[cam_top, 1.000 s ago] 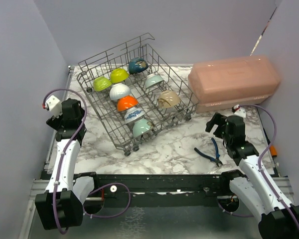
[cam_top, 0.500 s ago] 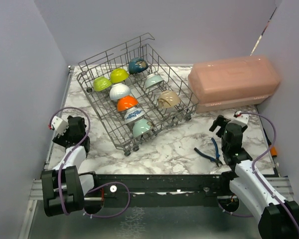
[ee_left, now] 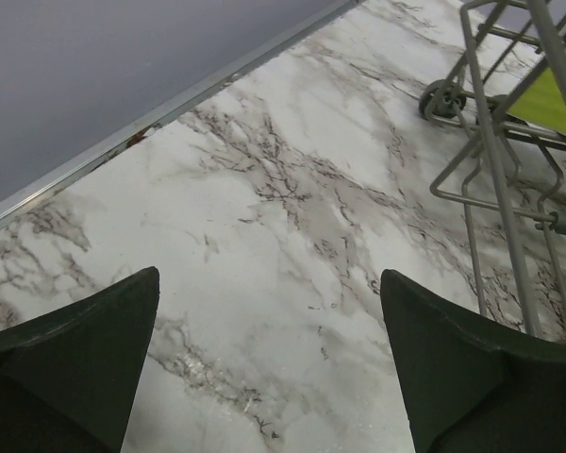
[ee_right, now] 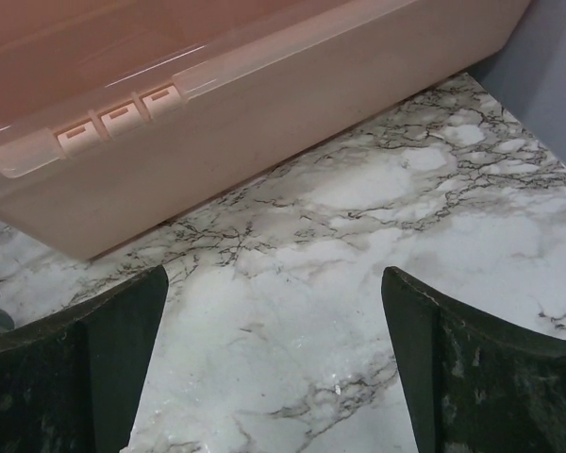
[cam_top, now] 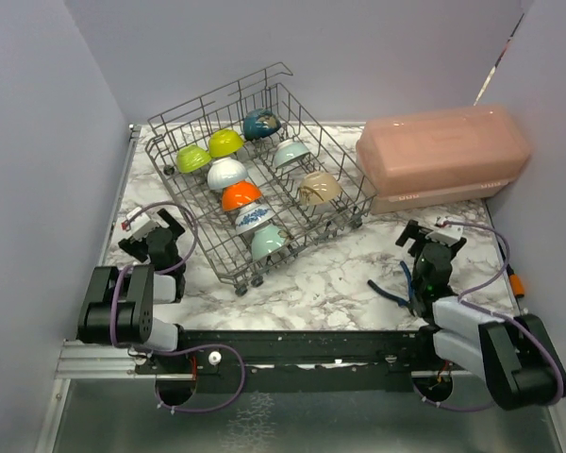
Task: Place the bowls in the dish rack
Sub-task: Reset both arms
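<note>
The grey wire dish rack (cam_top: 191,203) stands at an angle on the marble table, left of centre. Several bowls sit in it: lime (cam_top: 192,159), lime-yellow (cam_top: 224,142), dark blue (cam_top: 260,123), white (cam_top: 225,173), orange (cam_top: 240,195), blue-patterned (cam_top: 252,219), two pale teal (cam_top: 268,242) (cam_top: 290,153), and beige (cam_top: 319,188). My left gripper (cam_top: 160,236) (ee_left: 269,278) is low over bare marble left of the rack, open and empty. The left wrist view catches the rack's corner (ee_left: 495,160) and wheel (ee_left: 441,99). My right gripper (cam_top: 424,241) (ee_right: 274,274) is open and empty, low in front of the pink box.
A pink lidded plastic box (cam_top: 443,156) (ee_right: 217,113) lies at the back right. Blue-handled pliers (cam_top: 396,288) lie on the table just left of my right arm. Walls close in the left, back and right sides.
The left arm has come down, bringing its gripper low over the table. Both jaws have spread slightly wider. The rack and bowls have not moved.
</note>
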### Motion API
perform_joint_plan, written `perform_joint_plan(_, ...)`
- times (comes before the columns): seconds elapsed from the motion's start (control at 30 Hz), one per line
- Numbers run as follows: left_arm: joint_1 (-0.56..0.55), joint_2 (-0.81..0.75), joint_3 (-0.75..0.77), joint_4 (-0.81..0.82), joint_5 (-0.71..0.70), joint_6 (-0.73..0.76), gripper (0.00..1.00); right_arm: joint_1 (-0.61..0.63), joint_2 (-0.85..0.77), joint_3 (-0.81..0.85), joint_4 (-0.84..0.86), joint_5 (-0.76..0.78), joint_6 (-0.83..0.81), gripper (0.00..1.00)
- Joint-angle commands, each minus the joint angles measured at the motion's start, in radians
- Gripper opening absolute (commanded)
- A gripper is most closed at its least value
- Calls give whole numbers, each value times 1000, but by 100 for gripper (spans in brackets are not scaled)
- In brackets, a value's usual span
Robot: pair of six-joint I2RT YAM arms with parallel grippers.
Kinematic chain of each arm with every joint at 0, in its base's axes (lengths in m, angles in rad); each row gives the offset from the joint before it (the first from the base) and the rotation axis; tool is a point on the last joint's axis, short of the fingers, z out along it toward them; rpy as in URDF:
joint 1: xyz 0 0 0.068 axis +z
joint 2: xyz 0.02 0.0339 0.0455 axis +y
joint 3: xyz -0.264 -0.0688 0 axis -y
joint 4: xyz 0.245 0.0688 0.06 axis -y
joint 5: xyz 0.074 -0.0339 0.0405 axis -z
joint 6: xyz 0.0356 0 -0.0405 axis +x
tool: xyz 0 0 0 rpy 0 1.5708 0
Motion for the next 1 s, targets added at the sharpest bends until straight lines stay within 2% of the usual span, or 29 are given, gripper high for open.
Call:
perform_joint_plan(0.0, -66, 110, -22, 299, 98, 138, 99, -6, 167, 22, 333, 31, -63, 100)
perform_joint_plan(0.07, -109, 128, -10, 304, 102, 184, 99, -7, 254, 34, 447, 5, -88, 100)
perform_joint_plan(0.17, -150, 193, -10, 373, 115, 238, 99, -8, 316, 75, 445, -50, -171, 100)
perform_joint_plan(0.23, -167, 277, -28, 521, 117, 285, 99, -26, 406, 49, 609, -57, -186, 100)
perform_joint_plan(0.3, -174, 244, -16, 431, 120, 271, 99, -41, 514, 28, 795, -80, -227, 100)
perform_joint_plan(0.4, -176, 257, -4, 436, 117, 280, 99, -50, 456, 65, 600, -170, -198, 100)
perform_joint_plan(0.47, -177, 258, -3, 435, 114, 279, 99, -84, 497, 85, 592, -207, -170, 100)
perform_joint_plan(0.53, -177, 260, 1, 432, 105, 277, 99, -97, 561, 112, 651, -200, -187, 100)
perform_joint_plan(0.6, -178, 260, 15, 405, 92, 273, 99, -104, 510, 141, 491, -214, -161, 100)
perform_joint_plan(0.67, -179, 263, 47, 346, 90, 274, 99, -115, 545, 143, 546, -223, -160, 100)
perform_joint_plan(0.77, -179, 263, 72, 306, 162, 305, 99, -117, 516, 151, 484, -222, -134, 100)
perform_joint_plan(0.83, -179, 263, 71, 301, 168, 307, 99, -118, 536, 144, 535, -223, -142, 100)
perform_joint_plan(0.97, -178, 263, 71, 301, 168, 307, 99, -117, 522, 148, 500, -221, -134, 100)
